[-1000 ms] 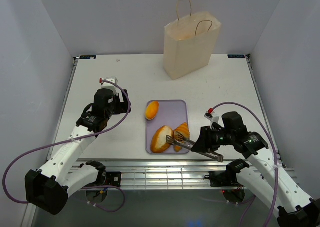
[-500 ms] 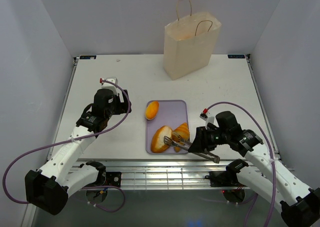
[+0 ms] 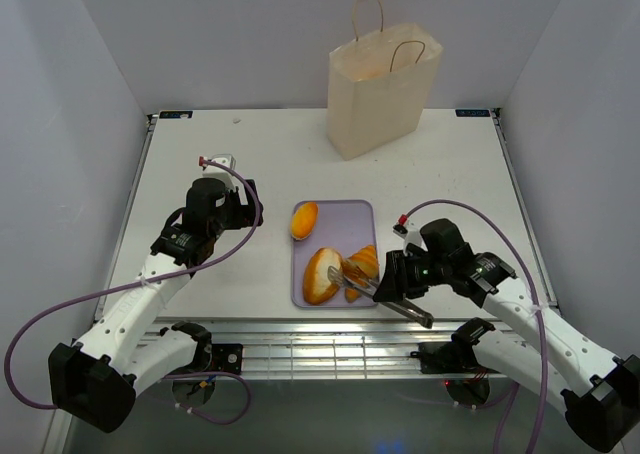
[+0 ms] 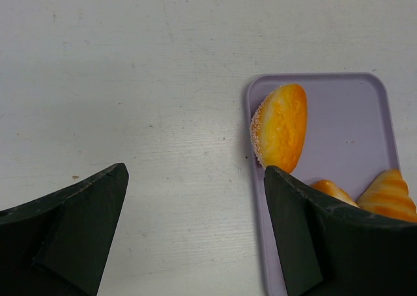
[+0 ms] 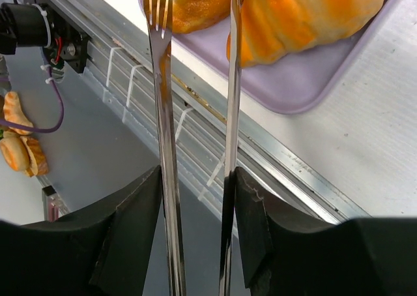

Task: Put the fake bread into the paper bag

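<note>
The right gripper (image 3: 398,282) is clenched on a pair of metal tongs (image 3: 372,292), whose blades reach from the near right edge of the lilac tray (image 3: 352,214) toward its middle; the left gripper (image 3: 226,196) hangs released and empty over bare worktop (image 3: 200,144) to the left of the tray, so the right arm is plainly the nearer one. Three pieces of fake bread lie on the tray: a sugared oval roll (image 3: 305,220) at the far left corner; a rounder roll (image 3: 322,276) at the near left; a croissant (image 3: 364,264) just beside that roll, on its right. In the right wrist view the forked blade (image 5: 159,81) lies over the rounder roll (image 5: 195,2) and the flat blade (image 5: 232,81) runs past the end of the croissant (image 5: 306,15) nearest that roll; the blades enclose neither piece, and the croissant sits just outside the gap, its long axis crossing the tongs at a slant. To my eye the tongs need shifting toward the croissant to straddle it. The paper bag (image 3: 382,89) stands upright at the far edge of the worktop, well apart from the tray, mouth up.
</note>
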